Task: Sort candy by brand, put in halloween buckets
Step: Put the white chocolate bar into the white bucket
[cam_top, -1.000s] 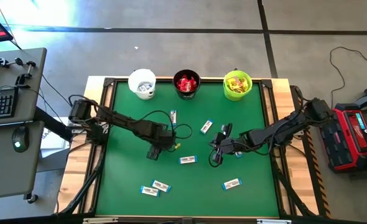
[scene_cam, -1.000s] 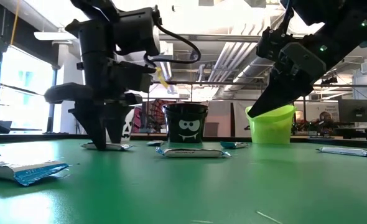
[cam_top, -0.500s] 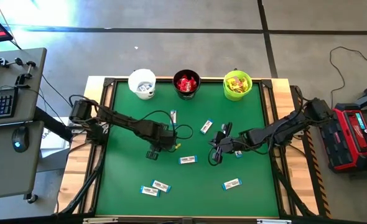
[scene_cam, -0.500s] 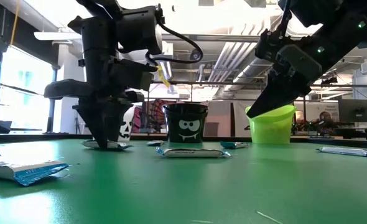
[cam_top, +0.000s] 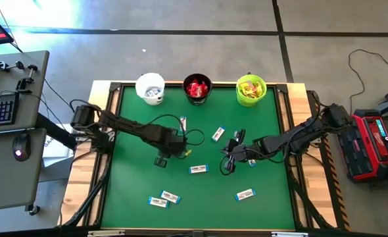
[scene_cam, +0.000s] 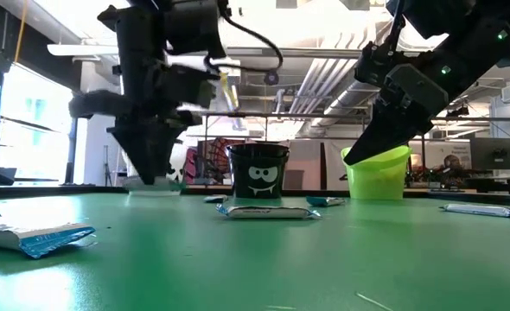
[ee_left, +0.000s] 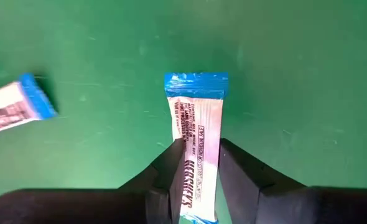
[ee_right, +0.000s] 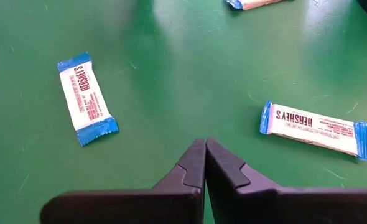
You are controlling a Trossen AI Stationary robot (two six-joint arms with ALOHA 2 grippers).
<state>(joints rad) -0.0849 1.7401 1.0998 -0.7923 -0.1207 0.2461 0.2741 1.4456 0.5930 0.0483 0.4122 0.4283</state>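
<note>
My left gripper [ee_left: 196,155] is shut on a narrow white-and-blue candy bar [ee_left: 196,118], which hangs just above the green mat [cam_top: 135,191] left of the table's middle. In the low view that gripper [scene_cam: 151,168] hovers off the surface. My right gripper [ee_right: 205,147] is shut and empty, held above the mat right of centre [cam_top: 228,164]. Along the far edge stand the white bucket [cam_top: 150,87], the black bucket [cam_top: 197,89] with red candy in it, and the lime green bucket [cam_top: 251,90] with yellow candy. Several more white-and-blue bars lie loose, such as one [cam_top: 198,169] and another [cam_top: 244,195].
Two bars [ee_right: 87,98] [ee_right: 317,129] lie flat in front of the right gripper. Another bar [ee_left: 15,106] lies beside the held one. A pair of bars [cam_top: 164,199] rests near the front edge. A desk with a keyboard [cam_top: 0,108] stands left of the table.
The left gripper's fingers closed on the white-and-blue bar and lifted it a little off the mat. The right arm has not moved.
</note>
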